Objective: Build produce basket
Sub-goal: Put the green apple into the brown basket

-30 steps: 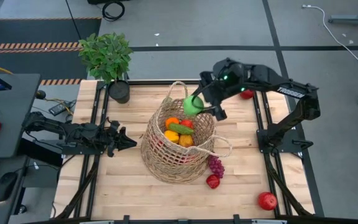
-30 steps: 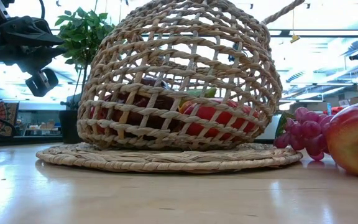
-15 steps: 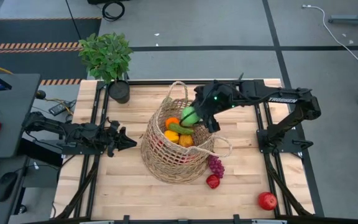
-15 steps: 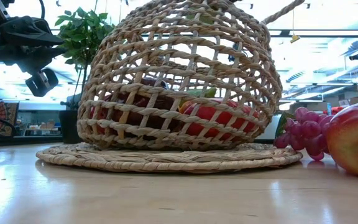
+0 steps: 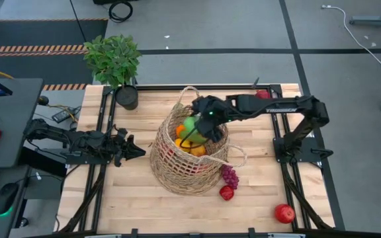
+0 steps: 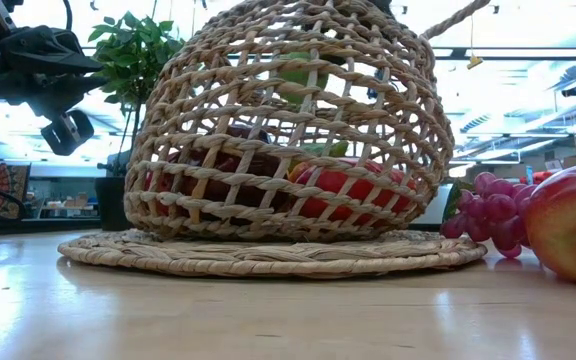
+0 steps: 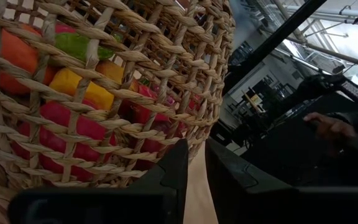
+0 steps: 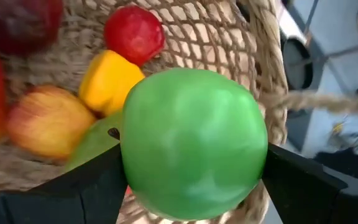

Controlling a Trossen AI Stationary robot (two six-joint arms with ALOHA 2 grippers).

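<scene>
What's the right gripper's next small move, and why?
Probably lower the apple further before releasing it. The right gripper holds the green apple inside the basket, just above the fruit already there. The left gripper waits beside the basket.

A green apple (image 8: pixel 194 144) fills the middle, clamped between the right gripper (image 8: pixel 191 180) and its two dark fingers (image 8: pixel 82 186). Behind it, inside the wicker basket (image 8: pixel 263 74), lie a yellow pepper (image 8: pixel 107 81), a small red fruit (image 8: pixel 134 34) and a yellow-red apple (image 8: pixel 45 127)
</scene>
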